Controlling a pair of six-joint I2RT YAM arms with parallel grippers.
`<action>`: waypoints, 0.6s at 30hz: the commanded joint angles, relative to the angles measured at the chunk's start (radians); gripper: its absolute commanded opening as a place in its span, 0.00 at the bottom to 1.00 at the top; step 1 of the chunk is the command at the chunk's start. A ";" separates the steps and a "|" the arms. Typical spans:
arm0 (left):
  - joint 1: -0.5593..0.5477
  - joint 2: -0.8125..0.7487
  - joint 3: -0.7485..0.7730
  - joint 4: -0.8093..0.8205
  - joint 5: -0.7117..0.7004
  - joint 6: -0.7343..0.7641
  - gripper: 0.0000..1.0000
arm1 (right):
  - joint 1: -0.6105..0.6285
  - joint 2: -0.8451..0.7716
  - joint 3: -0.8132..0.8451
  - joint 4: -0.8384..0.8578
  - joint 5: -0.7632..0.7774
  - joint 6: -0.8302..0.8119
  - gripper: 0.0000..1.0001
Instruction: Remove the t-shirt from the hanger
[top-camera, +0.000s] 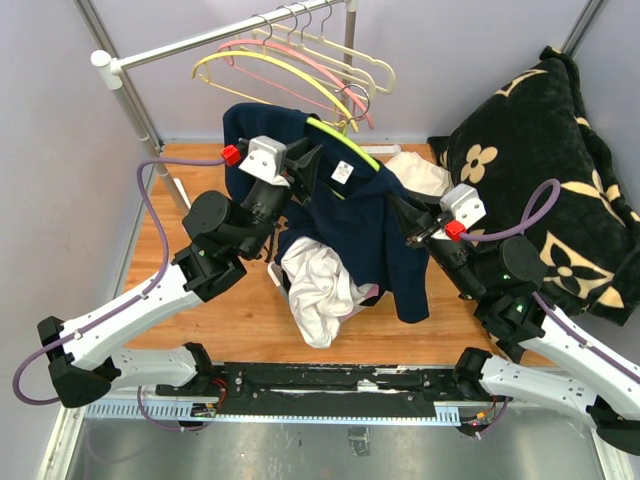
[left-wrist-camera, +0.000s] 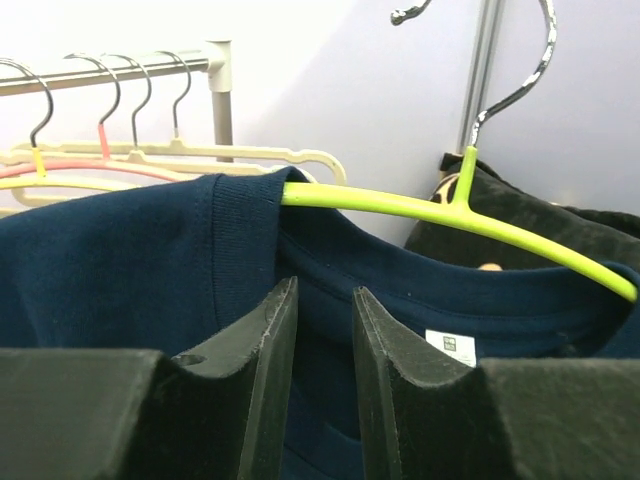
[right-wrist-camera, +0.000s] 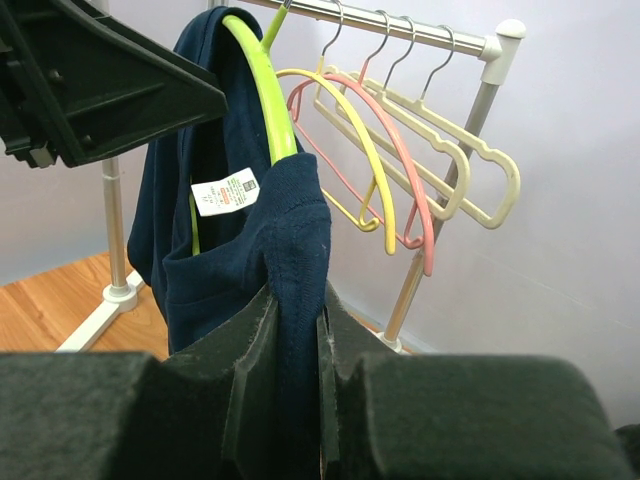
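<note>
Navy blue, the t-shirt (top-camera: 385, 235) is on its lime-green hanger (top-camera: 345, 140), raised above the table (top-camera: 250, 335) between the two arms. The right claw (right-wrist-camera: 297, 295) is clamped on a fold of the shirt beside the neck label. The left claw (left-wrist-camera: 325, 295) sits at the collar below the hanger's end, fingers narrowly apart; whether it grips cloth cannot be told. A white garment (top-camera: 320, 285) lies crumpled underneath. A rail (top-camera: 220, 35) with spare hangers (top-camera: 300, 65) stands behind. A black patterned blanket (top-camera: 540, 190) lies to the right.

One end of lime hanger (left-wrist-camera: 400, 207) under navy t-shirt (left-wrist-camera: 120, 270); label (left-wrist-camera: 452, 346) print too small
</note>
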 joint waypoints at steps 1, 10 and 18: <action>-0.001 0.004 0.040 0.083 -0.057 0.049 0.31 | 0.011 -0.028 0.011 0.090 -0.022 0.010 0.01; 0.000 -0.003 0.032 0.133 -0.090 0.091 0.23 | 0.012 -0.035 0.012 0.085 -0.026 0.007 0.01; -0.001 0.012 0.051 0.133 -0.078 0.103 0.01 | 0.011 -0.037 0.011 0.083 -0.027 0.008 0.01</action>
